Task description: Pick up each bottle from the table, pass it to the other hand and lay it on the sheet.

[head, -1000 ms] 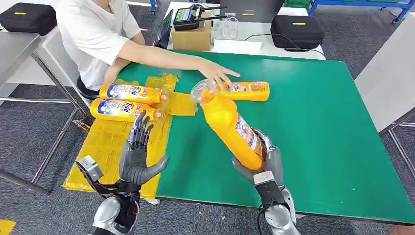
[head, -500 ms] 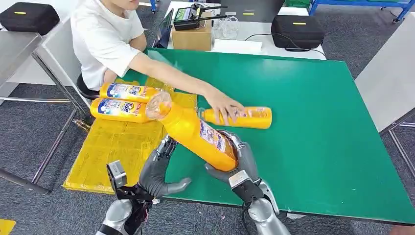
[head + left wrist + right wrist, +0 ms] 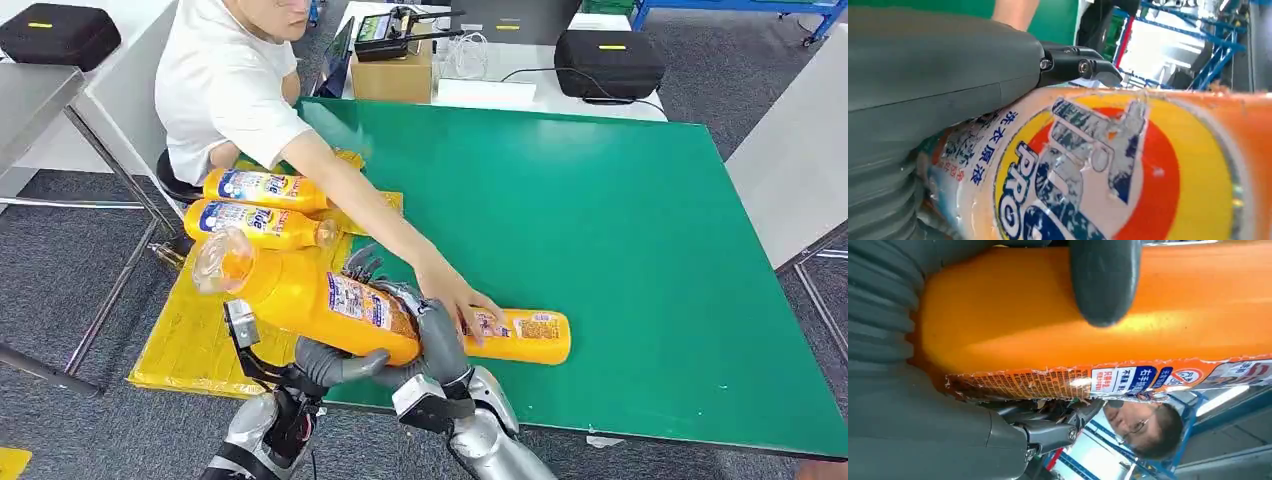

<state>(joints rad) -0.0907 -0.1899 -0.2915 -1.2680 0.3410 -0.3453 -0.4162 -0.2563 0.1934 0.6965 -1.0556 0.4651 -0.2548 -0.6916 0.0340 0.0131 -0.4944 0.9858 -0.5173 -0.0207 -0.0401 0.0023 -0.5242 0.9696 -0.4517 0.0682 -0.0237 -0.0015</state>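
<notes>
Both robot hands hold the big orange bottle (image 3: pixel 315 300): right hand (image 3: pixel 435 335) wraps its bottom, left hand (image 3: pixel 335 362) cups underneath. A person's hand (image 3: pixel 460 300) presses another bottle (image 3: pixel 525 337) on the table (image 3: pixel 620 250).

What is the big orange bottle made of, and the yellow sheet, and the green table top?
The held bottle looks like smooth glossy plastic: light shines off it, and its clear cap shows orange through. Its label looks like thin printed film, frayed at the edge. The yellow sheet seems crinkly shiny plastic film. The green table top looks matte, maybe a rubbery or felt mat; hard to tell.
</notes>
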